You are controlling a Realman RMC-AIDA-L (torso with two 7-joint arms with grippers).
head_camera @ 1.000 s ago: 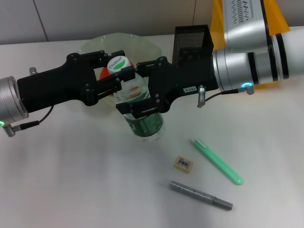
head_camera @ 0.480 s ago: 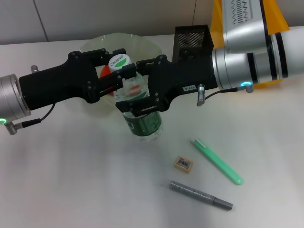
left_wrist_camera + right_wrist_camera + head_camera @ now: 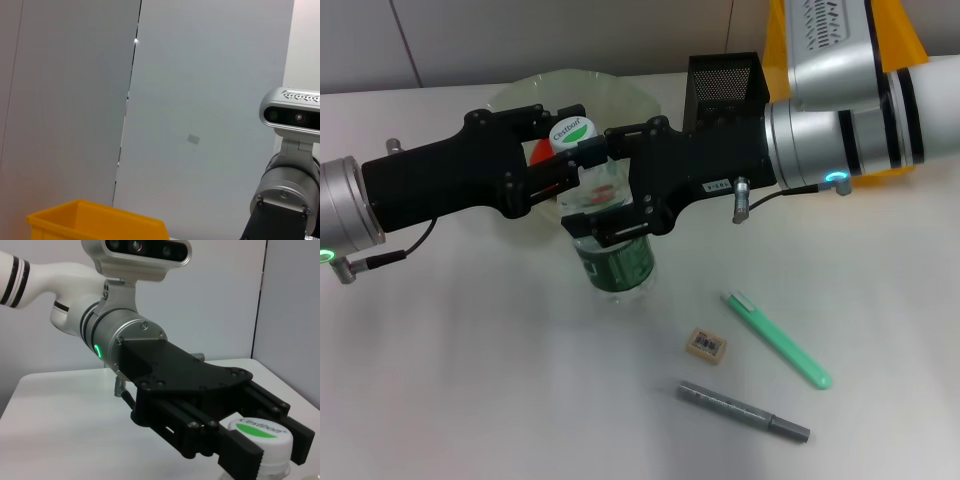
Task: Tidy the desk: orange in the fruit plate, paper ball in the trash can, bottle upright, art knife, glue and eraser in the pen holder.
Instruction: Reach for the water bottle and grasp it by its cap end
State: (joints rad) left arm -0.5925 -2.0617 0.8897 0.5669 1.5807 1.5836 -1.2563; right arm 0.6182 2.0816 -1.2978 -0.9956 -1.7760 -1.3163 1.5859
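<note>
The left gripper (image 3: 565, 165) comes in from the left with its jaws closed around the white cap of the bottle (image 3: 605, 225). The right gripper (image 3: 615, 190) comes in from the right with its jaws closed on the bottle's clear body, just above the green label. The bottle stands near upright, its base on the table (image 3: 470, 380) just near of the plate (image 3: 620, 95).

The main risk, as I judge it, is that two arms hold one light, soft plastic bottle. If they move out of step, or one lets go while it is leaning, it could twist, buckle or tip toward the plate. A jaw drawn back carelessly could catch the cap and pull it over.

To the right, the mesh holder (image 3: 725, 80) stands behind the right wrist. The eraser (image 3: 706, 344), green knife (image 3: 776, 339) and grey glue (image 3: 743, 411) lie apart on the near right.

The table is smooth and white, so a base could slide. Pale wall panels close the far side, and a yellow bin (image 3: 905, 40) sits far right.
</note>
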